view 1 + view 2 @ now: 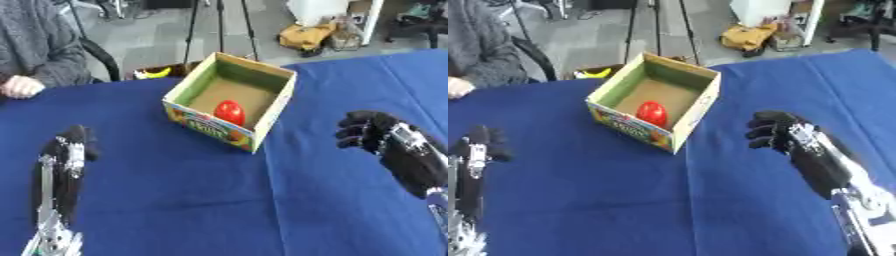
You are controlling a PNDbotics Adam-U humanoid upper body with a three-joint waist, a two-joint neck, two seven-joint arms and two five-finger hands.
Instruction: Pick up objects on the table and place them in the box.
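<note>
1. My left hand (pixel 68 150) sits low at the left over the blue table (pixel 175 200), seen edge-on, fingers pointing up and away. Can't tell if they're apart or together. It holds nothing.
2. Box (pixel 229 102) is mid-table, open top, green inner walls, brown floor. The near outer wall has a colourful printed label, but I can't read the writing.
3. Inside the box: one red round object (pixel 229 112), resting on the floor against the near wall. It's well apart from both hands.
4. My right hand (pixel 776 131) is to the right of the box, near its right corner but not touching it. Fingers are extended and open, holding nothing.
5. A person's hand (pixel 19 86) in a grey sleeve rests on the table's far left edge, well apart from the box.
</note>
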